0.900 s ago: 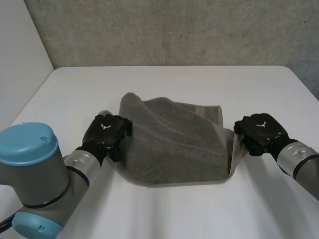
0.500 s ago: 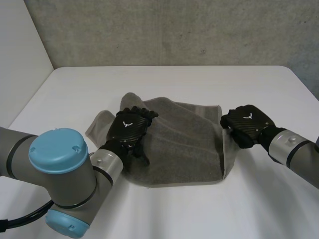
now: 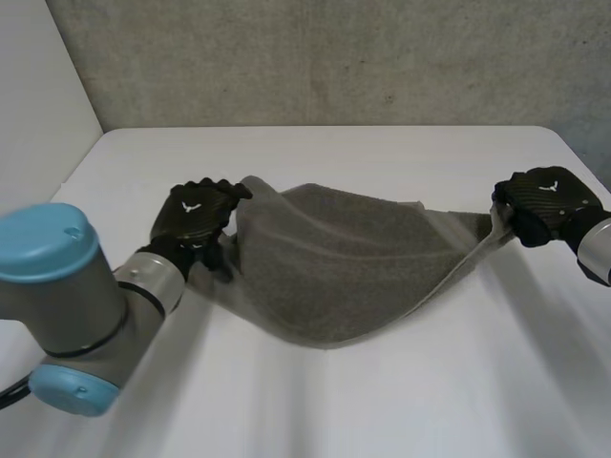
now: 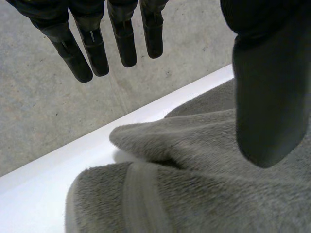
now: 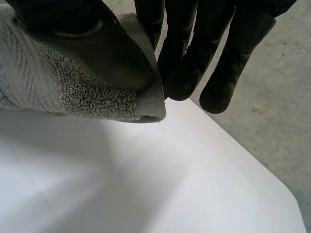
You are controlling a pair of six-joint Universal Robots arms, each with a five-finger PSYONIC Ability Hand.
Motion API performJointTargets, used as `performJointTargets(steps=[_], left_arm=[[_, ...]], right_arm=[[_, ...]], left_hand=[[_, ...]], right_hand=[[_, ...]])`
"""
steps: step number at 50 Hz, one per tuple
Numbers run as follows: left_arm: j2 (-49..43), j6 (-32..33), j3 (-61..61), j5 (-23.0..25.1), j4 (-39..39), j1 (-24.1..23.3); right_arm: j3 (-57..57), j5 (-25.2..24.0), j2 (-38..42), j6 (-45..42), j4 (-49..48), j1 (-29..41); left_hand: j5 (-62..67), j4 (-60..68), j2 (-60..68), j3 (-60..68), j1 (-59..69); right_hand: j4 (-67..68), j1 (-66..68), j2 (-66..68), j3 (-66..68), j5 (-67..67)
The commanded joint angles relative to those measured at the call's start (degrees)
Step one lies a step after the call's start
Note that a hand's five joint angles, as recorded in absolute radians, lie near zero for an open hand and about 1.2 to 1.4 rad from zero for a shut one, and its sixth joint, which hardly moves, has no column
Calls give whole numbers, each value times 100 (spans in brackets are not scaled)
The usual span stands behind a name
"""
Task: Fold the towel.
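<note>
The right hand pinches one corner of the grey terry-cloth towel between its thumb and straight fingers, holding that corner off the table. From that grip the towel sags in a long drape toward the left hand. That hand's fingers are straight and spread away from the thumb. The bunched end of the cloth lies under the thumb, but I cannot tell whether the thumb touches it. The towel's low middle rests on the white table, and a grey concrete wall stands beyond both hands. To fold well, the left hand probably needs a firm pinch on its own corner, level with the right's, so the edge travels taut and lands square instead of bunched.
</note>
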Motion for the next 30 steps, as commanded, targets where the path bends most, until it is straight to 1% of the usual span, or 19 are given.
performJointTargets(steps=[1, 2, 3, 5, 6, 8, 10, 16, 19, 24, 30], left_arm=[[138, 162, -171, 693, -181, 473], [138, 258, -189, 754, -181, 552], [138, 259, -189, 755, -181, 552], [59, 503, -224, 790, -181, 640], [59, 505, -224, 790, -181, 640], [-46, 767, -224, 790, -181, 693], [-125, 890, -224, 790, -181, 737], [-258, 1120, -154, 790, -207, 877], [-293, 1129, -145, 799, -234, 886], [-468, 1137, -49, 808, -409, 886], [-636, 1146, 13, 843, -480, 895]], right_arm=[[-79, 115, 13, 13, 73, -72], [-96, 254, 13, 39, 73, -107], [-96, 256, 13, 39, 73, -107], [-149, 570, 13, 127, 64, -186], [-149, 572, 13, 127, 64, -186], [-184, 800, 13, 206, 72, -212], [-201, 861, 13, 215, 73, -213], [-228, 915, 31, 189, 73, -195], [-237, 915, 40, 189, 73, -195], [-219, 915, 57, 197, 81, -195], [-210, 862, 66, 189, 81, -160]], left_hand=[[-1113, -80, -68, -82, -76], [-980, 53, 66, 51, 57], [-978, 54, 67, 53, 59], [-878, 155, 167, 153, 159], [-877, 155, 168, 154, 160], [-794, 238, 251, 237, 243], [-627, 406, 419, 404, 410], [-440, 592, 605, 591, 597], [-390, 643, 656, 641, 647], [131, 1163, 1176, 1162, 1168], [132, 1164, 1177, 1163, 1169]], right_hand=[[274, 357, 508, 265, 310], [274, 357, 508, 265, 310], [274, 357, 508, 265, 310], [274, 357, 508, 265, 310], [274, 357, 508, 265, 310], [274, 357, 508, 265, 310], [274, 357, 508, 265, 310], [274, 357, 508, 265, 310], [274, 357, 508, 265, 310], [274, 357, 508, 265, 310], [274, 357, 508, 265, 310]])
